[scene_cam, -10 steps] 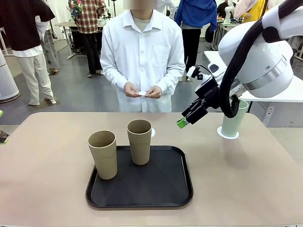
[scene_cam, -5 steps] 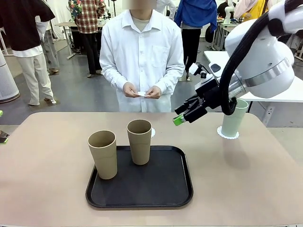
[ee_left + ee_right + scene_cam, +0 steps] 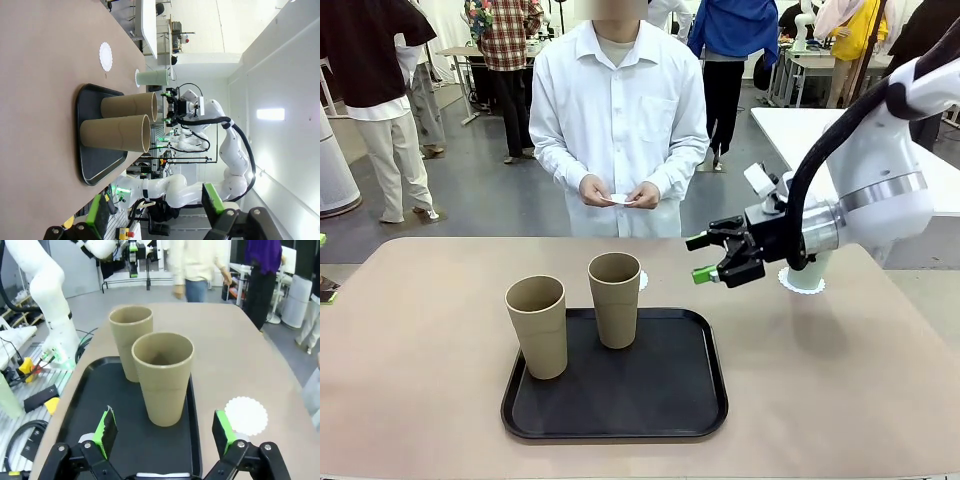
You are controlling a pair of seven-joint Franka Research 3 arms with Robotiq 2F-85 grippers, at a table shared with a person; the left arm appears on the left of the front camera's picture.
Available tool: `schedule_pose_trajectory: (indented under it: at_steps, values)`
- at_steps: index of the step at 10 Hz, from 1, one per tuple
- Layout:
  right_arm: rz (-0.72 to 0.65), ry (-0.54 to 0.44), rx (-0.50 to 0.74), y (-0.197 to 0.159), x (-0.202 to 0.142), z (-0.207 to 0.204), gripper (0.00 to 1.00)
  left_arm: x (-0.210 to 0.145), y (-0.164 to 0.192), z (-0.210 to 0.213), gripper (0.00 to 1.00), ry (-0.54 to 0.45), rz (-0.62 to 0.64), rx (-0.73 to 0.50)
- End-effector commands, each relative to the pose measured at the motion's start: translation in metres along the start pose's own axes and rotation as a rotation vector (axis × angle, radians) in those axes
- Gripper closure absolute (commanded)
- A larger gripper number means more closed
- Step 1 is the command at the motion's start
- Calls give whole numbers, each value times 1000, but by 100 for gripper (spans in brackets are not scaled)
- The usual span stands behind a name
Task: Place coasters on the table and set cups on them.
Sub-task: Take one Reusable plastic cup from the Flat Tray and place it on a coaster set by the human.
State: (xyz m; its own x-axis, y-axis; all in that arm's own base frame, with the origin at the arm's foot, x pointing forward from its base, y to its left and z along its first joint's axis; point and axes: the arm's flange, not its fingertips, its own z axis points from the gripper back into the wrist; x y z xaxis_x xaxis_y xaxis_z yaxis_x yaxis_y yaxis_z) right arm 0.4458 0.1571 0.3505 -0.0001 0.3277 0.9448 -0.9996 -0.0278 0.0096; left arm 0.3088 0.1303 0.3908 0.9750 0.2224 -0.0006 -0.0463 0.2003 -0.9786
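Tan and tall, two smooth cups with no handles stood upright on the black tray (image 3: 650, 400) with rounded corners, which lay on the wide beige table (image 3: 420, 330). The back tan cup (image 3: 615, 300) was the one closer to the right tool (image 3: 697, 258). The front tan cup (image 3: 537, 325) stood farther off to the left.

The right tool hung over the table just past the tray's far right corner. Its green-padded fingers (image 3: 107, 427) were spread wide with nothing between them. It pointed sideways at the back tan cup. In its own wrist view that cup sat straight ahead, with one finger out to each side. I think it would need to go in level and close on the cup's upright side.

A small round white lacy paper coaster (image 3: 642, 280) lay bare on the table just behind that cup. The pale green cup (image 3: 152, 77) stood on another coaster (image 3: 137, 78) at the right. The left tool (image 3: 155, 210) was wide and empty too, well away from the cups. The person's hands (image 3: 620, 192) held a small white thing, likely a coaster.
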Motion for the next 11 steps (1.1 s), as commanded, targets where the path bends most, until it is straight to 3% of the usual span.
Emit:
schedule_pose_trajectory:
  at_steps: [1, 3, 9, 11]
  values:
    - [3, -27, -28, -1, -15, -17, 0, 0, -1, 1, 0, -5, -8, -15]
    - [2, 19, -50, -3, -28, -27, 0, 0, -1, 1, 0, -5, -8, -15]
    - [-5, -4, -7, -1, -18, -14, 0, 0, -1, 1, 0, -5, -8, -15]
    - [-33, -34, -55, -6, -33, -22, 0, 0, -1, 1, 0, -5, -8, -15]
